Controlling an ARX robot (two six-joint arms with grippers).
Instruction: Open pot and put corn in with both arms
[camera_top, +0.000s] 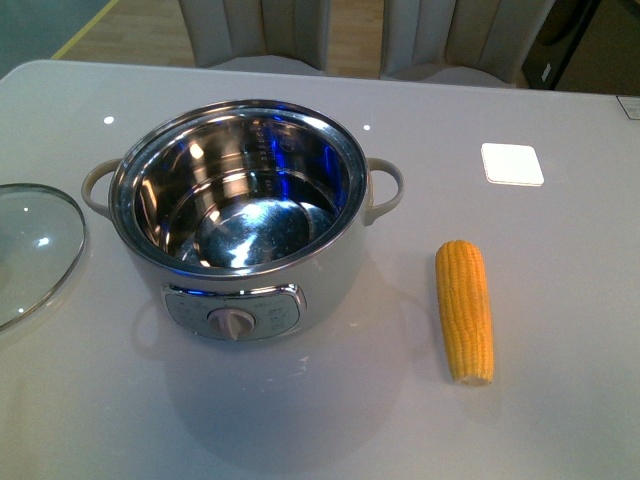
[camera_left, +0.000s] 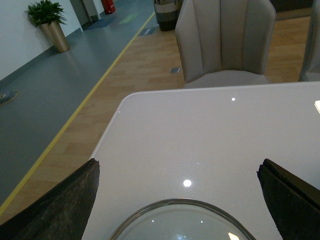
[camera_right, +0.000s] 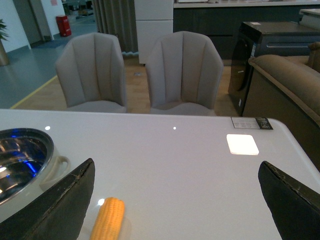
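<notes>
Hovering unclenched, left gripper (camera_left: 178, 165) spread wide above the glass lid (camera_left: 180, 222), laid flat beside the pot (camera_top: 335, 265) to free its mouth; right gripper (camera_right: 176, 164) likewise agape over the corn (camera_top: 465, 310), lying on the table (camera_top: 560, 410) right of the pot, not touching. Probably poised to grasp the cob next.

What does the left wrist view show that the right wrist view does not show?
Only the left wrist view: the glass lid. Only the right wrist view: the pot, the corn and a white square pad. Both: the white table, grey chairs and black jaws wide apart.
</notes>
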